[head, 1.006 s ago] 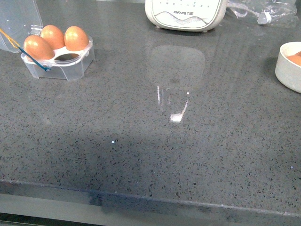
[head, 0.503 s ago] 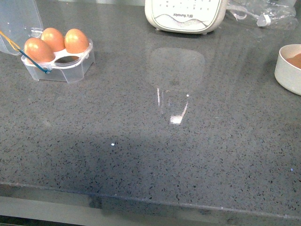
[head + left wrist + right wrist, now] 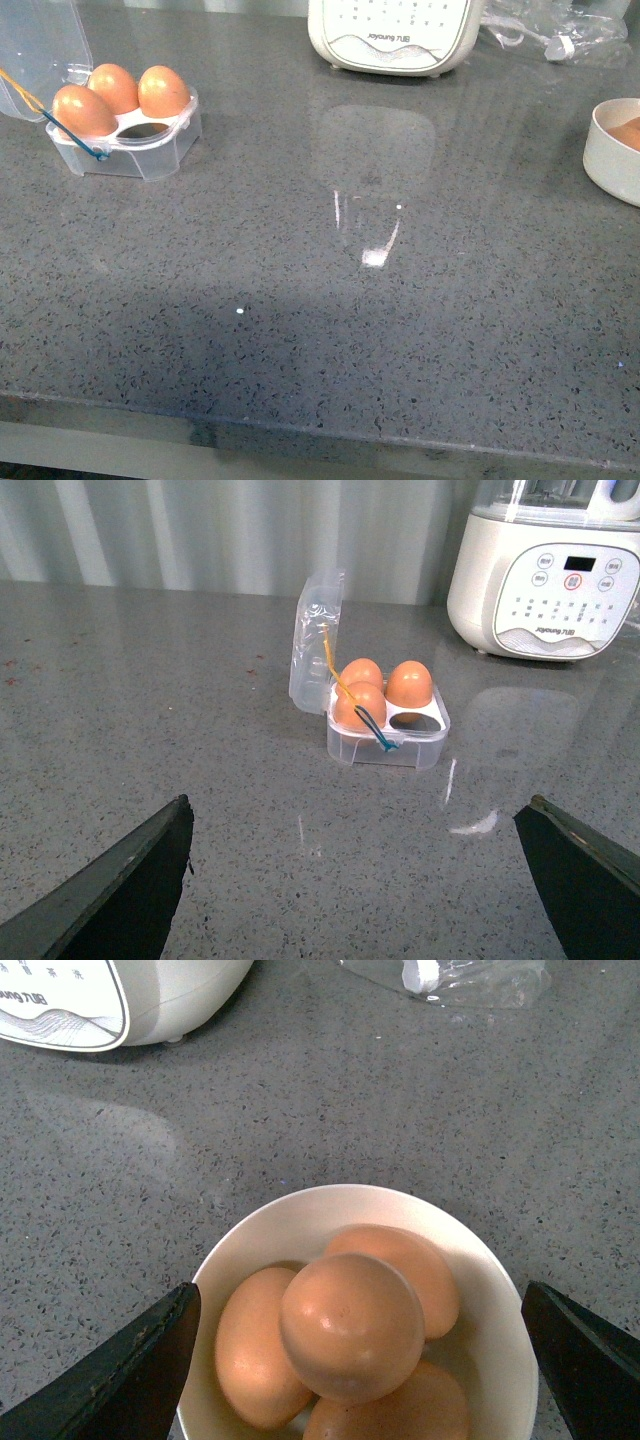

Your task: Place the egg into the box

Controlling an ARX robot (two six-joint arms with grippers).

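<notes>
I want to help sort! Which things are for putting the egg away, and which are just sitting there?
For the job: top egg in the white bowl; clear egg carton, one cup empty.
Just lying about: cream Joyoung appliance; crumpled plastic bag.

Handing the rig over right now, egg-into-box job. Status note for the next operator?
Left gripper: open, empty, facing the box from a distance.
Right gripper: open, empty, poised over the white bowl.
Done: box lid open, three eggs seated, one cup empty.
Left: probably take the top egg from the bowl and seat it in that cup.
</notes>
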